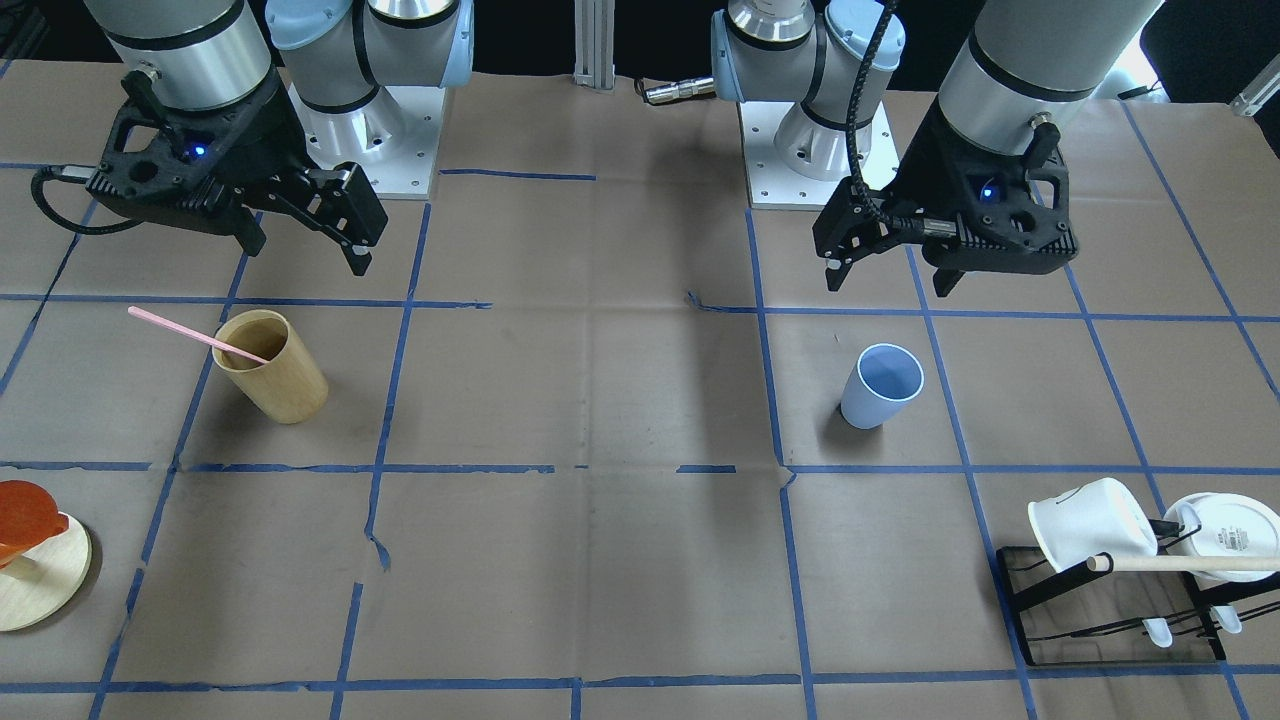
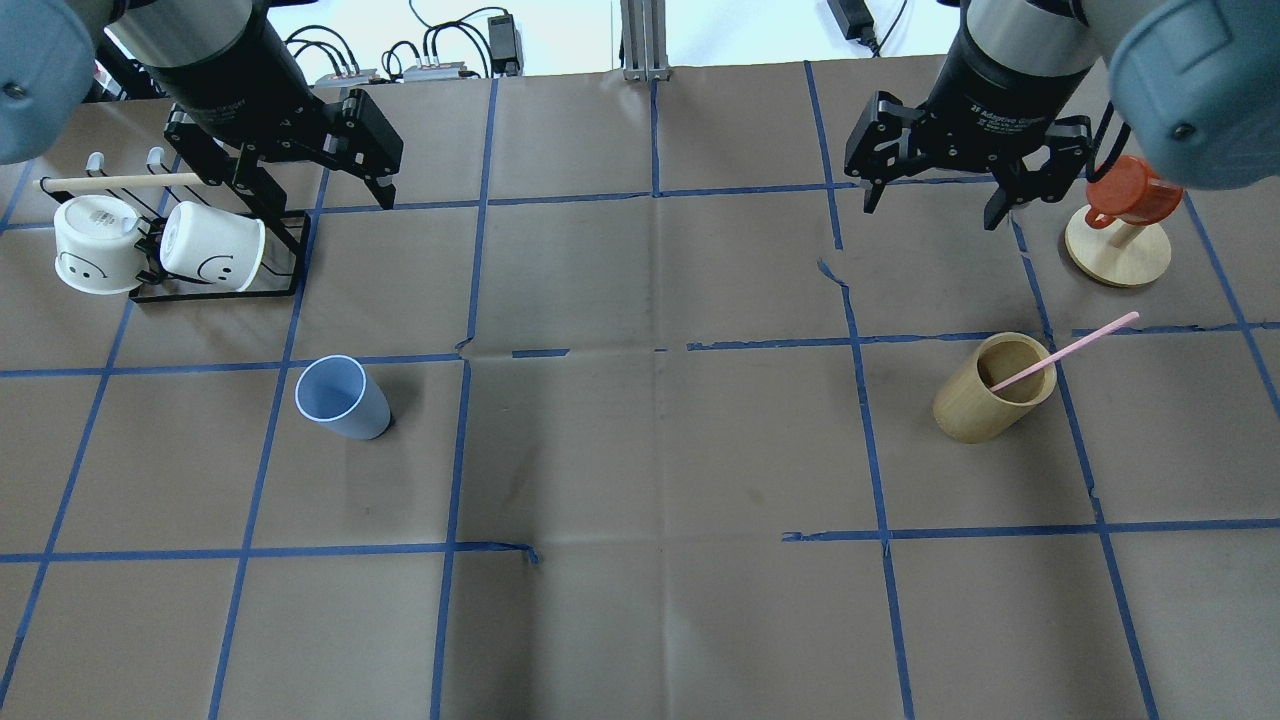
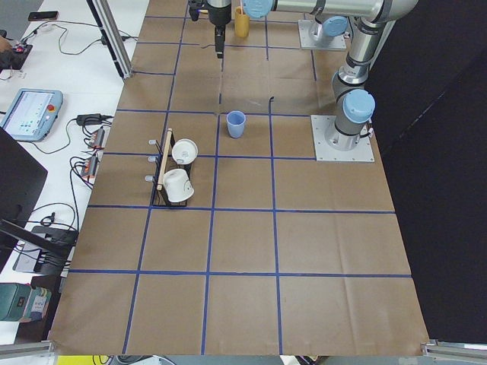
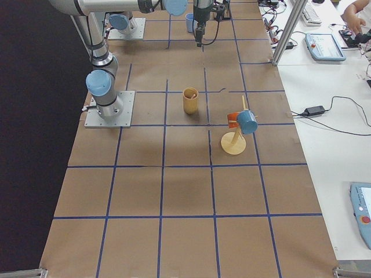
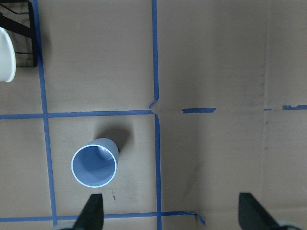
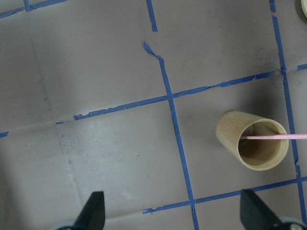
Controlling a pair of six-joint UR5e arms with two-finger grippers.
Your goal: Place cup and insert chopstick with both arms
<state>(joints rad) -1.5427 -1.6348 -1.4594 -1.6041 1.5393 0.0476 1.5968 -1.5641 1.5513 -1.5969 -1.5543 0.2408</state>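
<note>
front-facing view: left gripper [image 1: 888, 282] and right gripper [image 1: 307, 252] hang high above the worktop [image 1: 600, 400], the jaws of both spread wide with nothing between them. blue cup [image 1: 880, 388] stands upright right of centre. bamboo cup [image 1: 272, 368] stands toward the left edge with the pink chopstick [image 1: 190, 334] inside, leaning out over its rim.

overhead view: the two cups are well apart. mug rack [image 2: 215, 297] with two white mugs [image 2: 210, 258] sits at the far left corner, and a red mug [image 2: 1130, 190] on a wooden stand [image 2: 1118, 258] sits near the far right corner.

left wrist view: blue cup, empty, near one spread finger [image 5: 93, 211].

right wrist view: the chopstick's lower end rests in the bamboo cup; fingers apart.
</note>
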